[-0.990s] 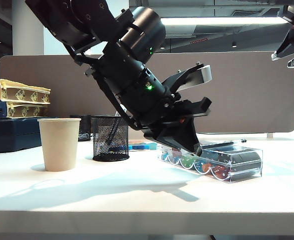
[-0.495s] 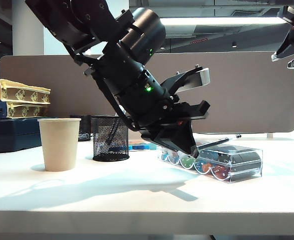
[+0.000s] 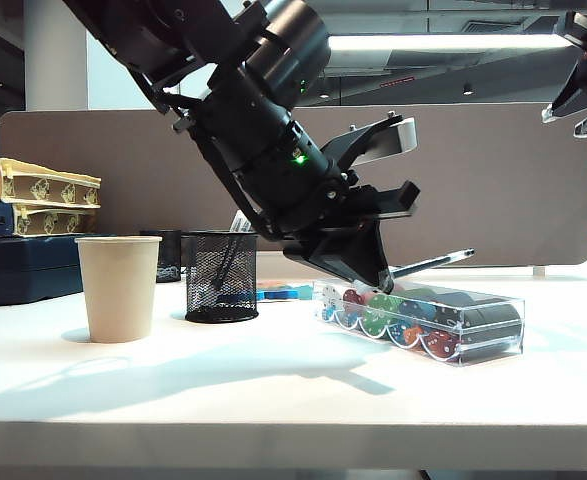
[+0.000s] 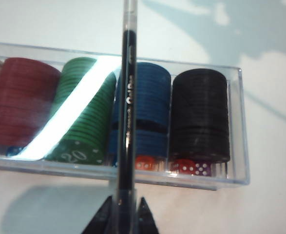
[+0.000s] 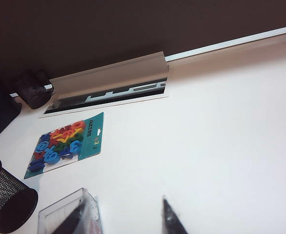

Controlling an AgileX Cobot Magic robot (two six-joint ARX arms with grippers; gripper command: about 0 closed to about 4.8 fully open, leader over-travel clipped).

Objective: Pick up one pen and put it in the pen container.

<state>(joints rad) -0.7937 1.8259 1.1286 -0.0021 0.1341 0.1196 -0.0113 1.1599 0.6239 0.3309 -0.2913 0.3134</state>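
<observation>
White desk: left gripper (image 3: 388, 283) pinches the pen (image 4: 127, 122), lifted; pen container (image 3: 220, 276) at 9 o'clock awaits. Right gripper (image 5: 121, 217) parked high at 2 o'clock, gaping, empty.

Black pen (image 3: 431, 265) aloft, mesh cup (image 3: 221, 276) upright.

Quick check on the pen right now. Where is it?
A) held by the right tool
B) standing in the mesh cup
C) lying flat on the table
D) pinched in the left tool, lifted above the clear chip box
D: the left tool is shut on the pen, which slants up clear of the chip box, not yet at the mesh cup.
</observation>
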